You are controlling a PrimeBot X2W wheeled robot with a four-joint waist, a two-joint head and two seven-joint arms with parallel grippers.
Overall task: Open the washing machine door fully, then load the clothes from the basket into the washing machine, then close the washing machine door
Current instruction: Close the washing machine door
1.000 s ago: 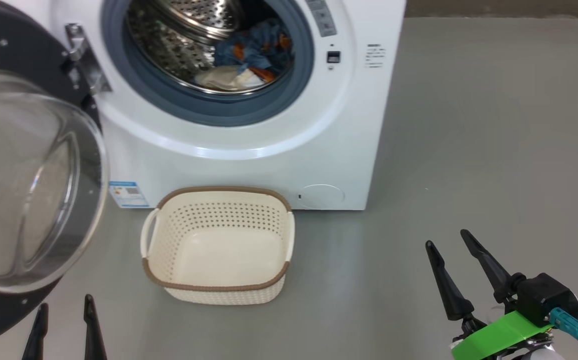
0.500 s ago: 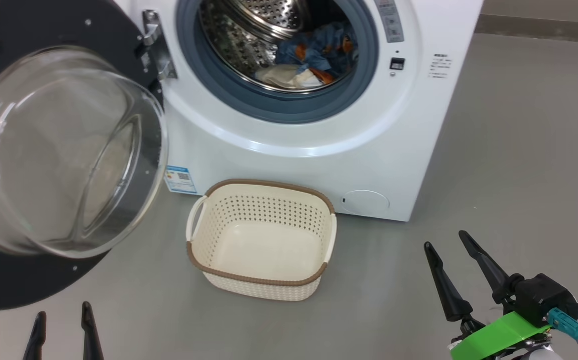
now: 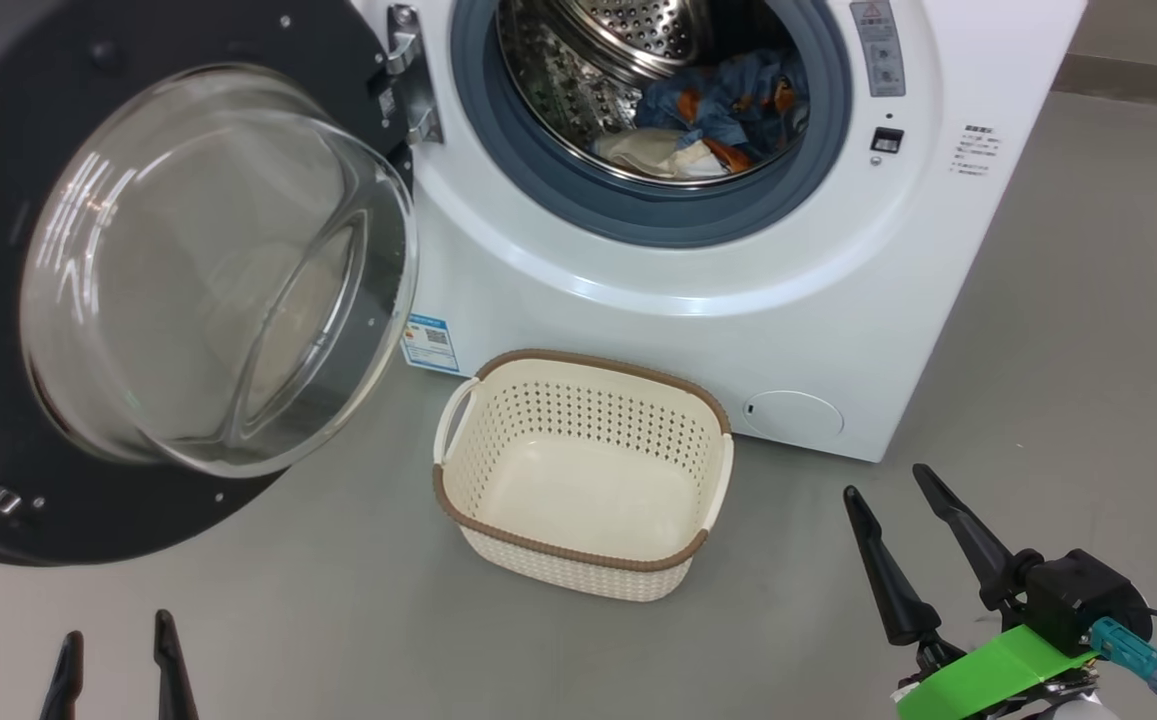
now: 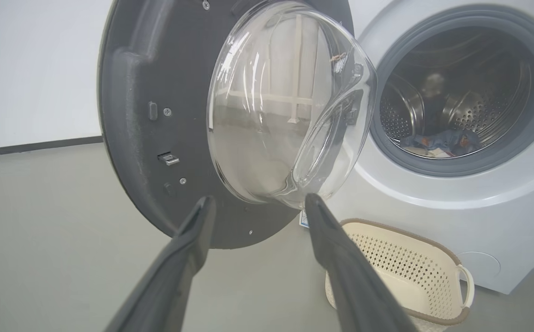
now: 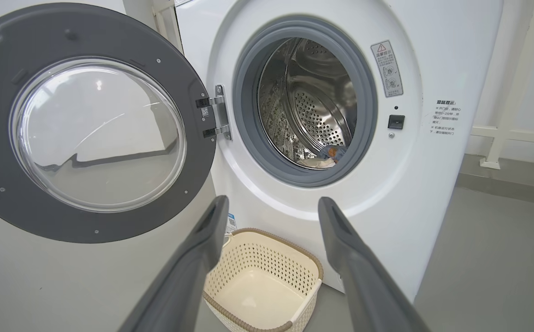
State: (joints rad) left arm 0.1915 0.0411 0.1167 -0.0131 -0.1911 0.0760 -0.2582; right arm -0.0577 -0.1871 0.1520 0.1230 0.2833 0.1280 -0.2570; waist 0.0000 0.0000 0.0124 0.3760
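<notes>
Progress stands at two stages of three, by my reading.

Item one: the washing machine door (image 3: 208, 270) hangs swung wide on its hinge at the upper left of the head frame, well clear of the drum mouth.

Item two: the clothes (image 3: 708, 125), one blue printed garment and one cream, lie together low in the drum of the washing machine (image 3: 638, 330), top centre. The basket (image 3: 578, 560) stands on the floor (image 3: 1088, 350) just before the machine, centre frame, with nothing in it.

Item three: closing the door is outstanding and not yet begun.

The left pincer (image 3: 116, 625), lower left, has its fingers spread and grips nothing. Its wrist view shows it pointing at the door's lower edge, apart from it. The right pincer (image 3: 885, 480), lower right, is likewise spread and bare. The left arm appears better placed for the push.
</notes>
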